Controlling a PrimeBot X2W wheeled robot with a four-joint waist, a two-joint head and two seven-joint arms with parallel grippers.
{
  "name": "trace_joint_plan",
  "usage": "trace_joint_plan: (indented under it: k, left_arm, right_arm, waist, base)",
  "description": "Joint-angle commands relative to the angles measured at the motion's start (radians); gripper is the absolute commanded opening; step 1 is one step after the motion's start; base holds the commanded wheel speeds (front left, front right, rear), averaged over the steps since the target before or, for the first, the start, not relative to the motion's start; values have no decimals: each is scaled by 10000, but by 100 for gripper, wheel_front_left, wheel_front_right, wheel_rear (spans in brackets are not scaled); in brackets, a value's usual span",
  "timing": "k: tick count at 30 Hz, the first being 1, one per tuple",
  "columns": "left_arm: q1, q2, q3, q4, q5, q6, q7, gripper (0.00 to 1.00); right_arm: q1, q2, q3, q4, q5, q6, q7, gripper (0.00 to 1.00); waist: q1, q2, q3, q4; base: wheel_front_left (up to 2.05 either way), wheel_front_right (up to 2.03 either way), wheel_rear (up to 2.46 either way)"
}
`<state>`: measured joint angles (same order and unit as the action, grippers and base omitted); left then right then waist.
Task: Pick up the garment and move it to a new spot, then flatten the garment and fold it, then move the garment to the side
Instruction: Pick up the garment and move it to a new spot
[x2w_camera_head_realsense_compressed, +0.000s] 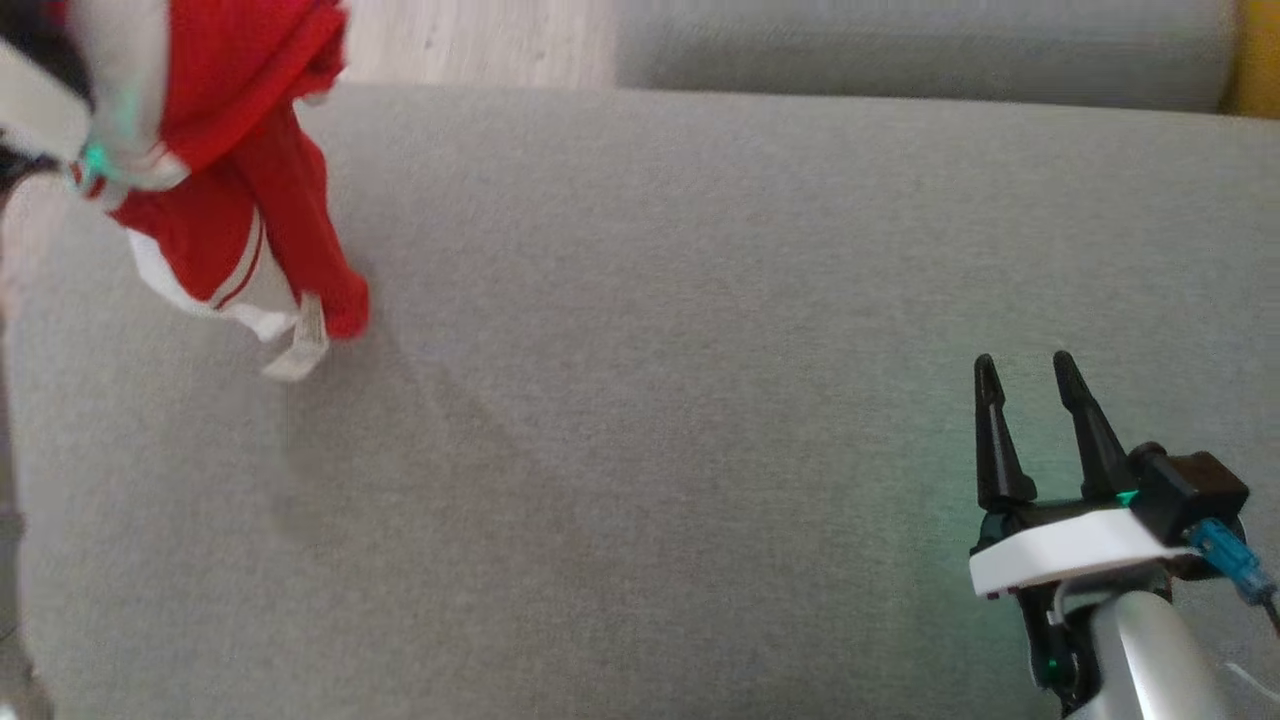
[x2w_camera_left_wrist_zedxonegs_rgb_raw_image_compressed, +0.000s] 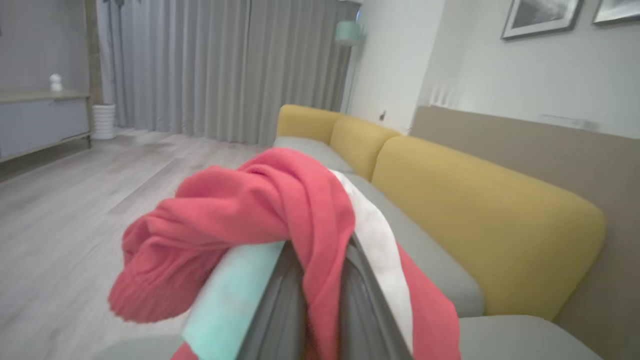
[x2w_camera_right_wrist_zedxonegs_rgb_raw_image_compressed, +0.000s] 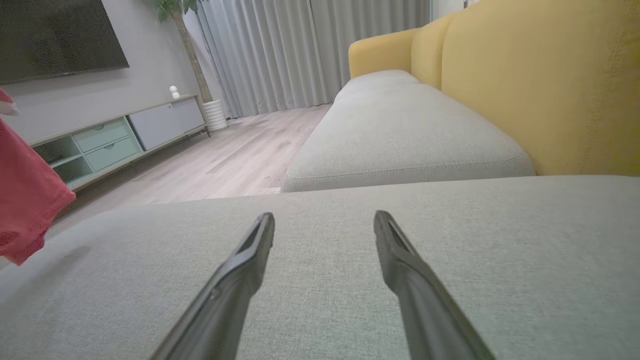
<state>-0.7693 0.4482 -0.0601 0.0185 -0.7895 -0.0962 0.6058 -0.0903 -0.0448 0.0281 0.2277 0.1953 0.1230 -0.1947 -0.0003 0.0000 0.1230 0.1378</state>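
The garment (x2w_camera_head_realsense_compressed: 240, 200) is red with white bands and a pale strap end. It hangs bunched at the upper left of the head view, clear of the grey seat cushion (x2w_camera_head_realsense_compressed: 650, 400). In the left wrist view my left gripper (x2w_camera_left_wrist_zedxonegs_rgb_raw_image_compressed: 320, 247) is shut on the garment (x2w_camera_left_wrist_zedxonegs_rgb_raw_image_compressed: 250, 210), and the cloth drapes over both fingers and hides their tips. My right gripper (x2w_camera_head_realsense_compressed: 1025, 365) hovers low over the cushion at the lower right, open, with nothing between its fingers (x2w_camera_right_wrist_zedxonegs_rgb_raw_image_compressed: 245, 260). A red corner of the garment (x2w_camera_right_wrist_zedxonegs_rgb_raw_image_compressed: 25, 200) shows at the left edge of the right wrist view.
The cushion's far edge meets a wooden floor (x2w_camera_head_realsense_compressed: 480, 40), and a second grey seat cushion (x2w_camera_head_realsense_compressed: 900, 50) lies beyond. Yellow backrests (x2w_camera_right_wrist_zedxonegs_rgb_raw_image_compressed: 550, 85) line the sofa's right side. A low TV cabinet (x2w_camera_right_wrist_zedxonegs_rgb_raw_image_compressed: 125, 135) and curtains stand across the room.
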Motion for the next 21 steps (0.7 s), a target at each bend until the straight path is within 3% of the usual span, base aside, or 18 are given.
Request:
trace_joint_plan:
  k: [1, 10, 21]
  left_arm:
    - [-824, 178, 183, -489, 18, -72, -89, 0]
    - [-1534, -1237, -1107, -620, -480, -208, -293, 0]
    - [-746, -2128, -2441, 96, -741, -297, -580, 0]
  right_arm:
    - [-142, -54, 228, -261, 65, 77, -111, 100]
    - [-33, -54, 304, -385, 31, 77, 31, 100]
    - [-1, -54, 420, -595, 79, 77, 123, 100]
  waist:
    - [3, 0, -282, -308]
    - [3, 0, -457, -1511]
    - [3, 0, -211, -3125]
  base:
    - [0, 0, 0]
    - [0, 0, 0]
    - [0, 0, 0]
